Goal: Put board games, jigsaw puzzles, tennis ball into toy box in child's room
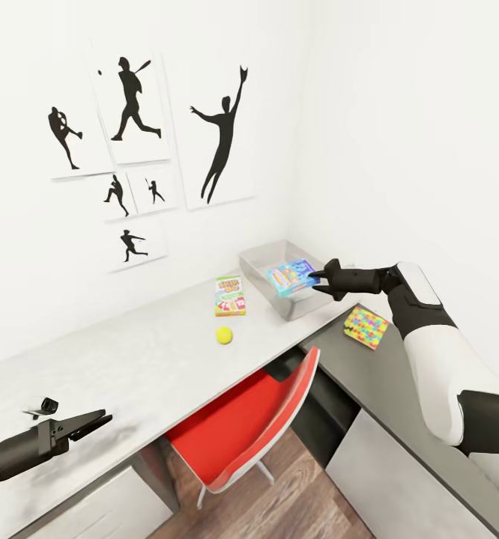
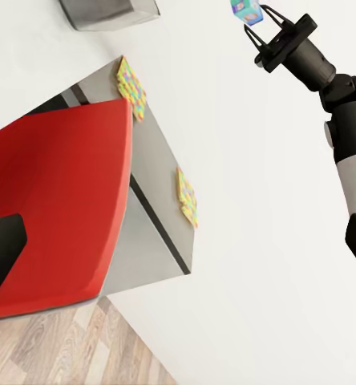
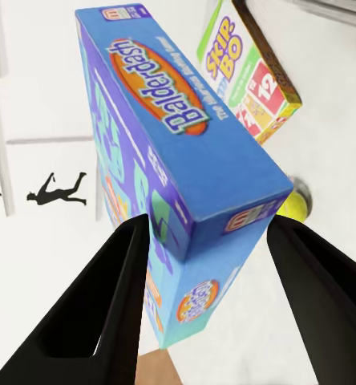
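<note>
Head view: right gripper holds blue board game over toy box at far corner of table. Second board game and tennis ball lie on table beside box. 1 jigsaw puzzle lies on darker top. Left gripper hovers low, fingers wide open, empty.

Left wrist view: 2 jigsaw puzzles lie on dark top beside red chair.

Right wrist view: fingers flank blue box edge; contact unclear.

Right arm white shell, black joints; both tools matte black, tapered fingers.
</note>
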